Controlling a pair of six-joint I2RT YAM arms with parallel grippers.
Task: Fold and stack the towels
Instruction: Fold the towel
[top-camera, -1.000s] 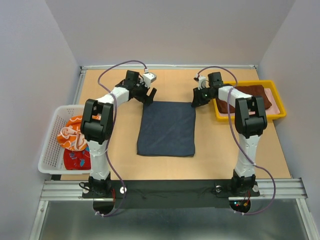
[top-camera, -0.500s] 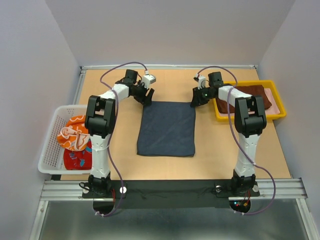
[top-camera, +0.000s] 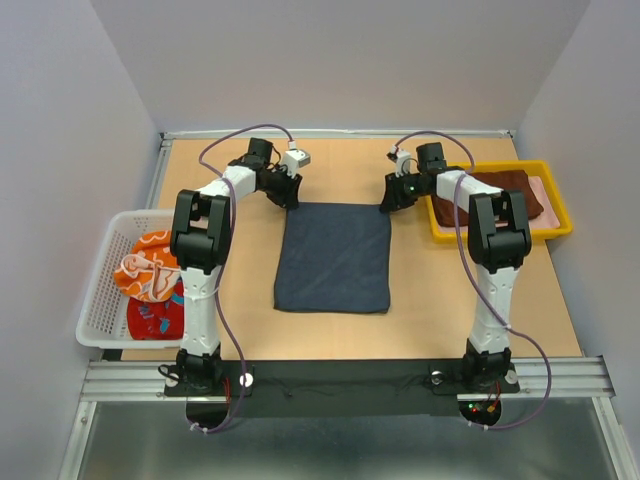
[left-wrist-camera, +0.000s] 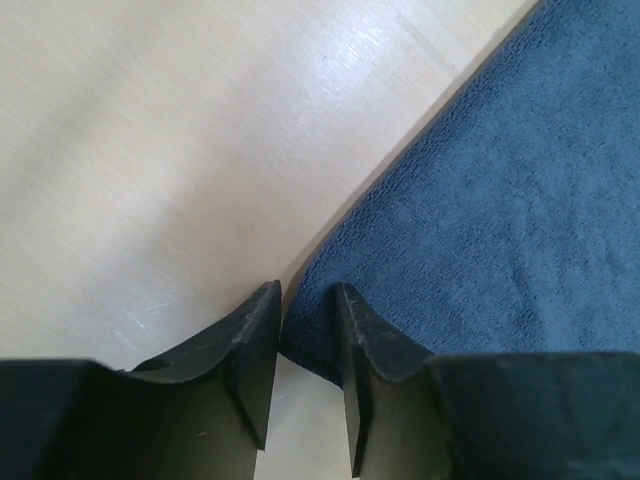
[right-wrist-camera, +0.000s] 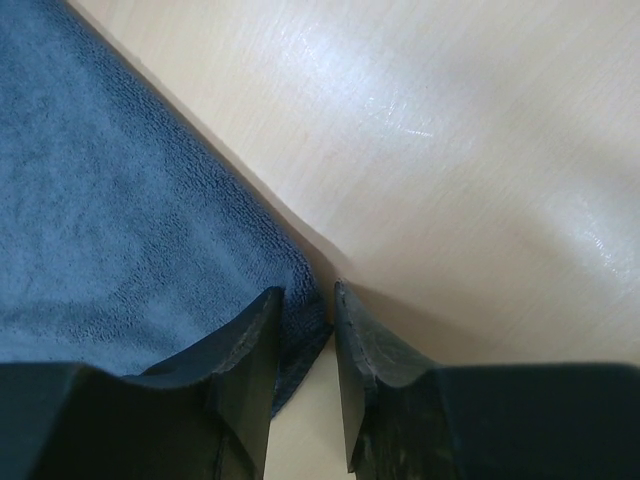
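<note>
A dark navy towel (top-camera: 335, 255) lies flat in the middle of the table. My left gripper (top-camera: 288, 195) is at its far left corner, my right gripper (top-camera: 388, 203) at its far right corner. In the left wrist view the left gripper (left-wrist-camera: 308, 300) has narrow jaws with the navy towel (left-wrist-camera: 500, 200) corner between them, not yet pinched. The right wrist view shows the right gripper (right-wrist-camera: 305, 298) closing on the other corner of the navy towel (right-wrist-camera: 100, 200). A reddish-brown towel (top-camera: 505, 188) lies folded in the tray. An orange patterned towel (top-camera: 145, 270) and a red towel (top-camera: 155, 318) sit in the basket.
The yellow tray (top-camera: 495, 236) stands at the right, close to the right arm. The white mesh basket (top-camera: 100, 300) hangs off the table's left edge. A raised rail borders the far edge of the table.
My left gripper has moved slightly onto the towel's far left corner and is closing its jaws on it. The right gripper has stayed on its corner.
</note>
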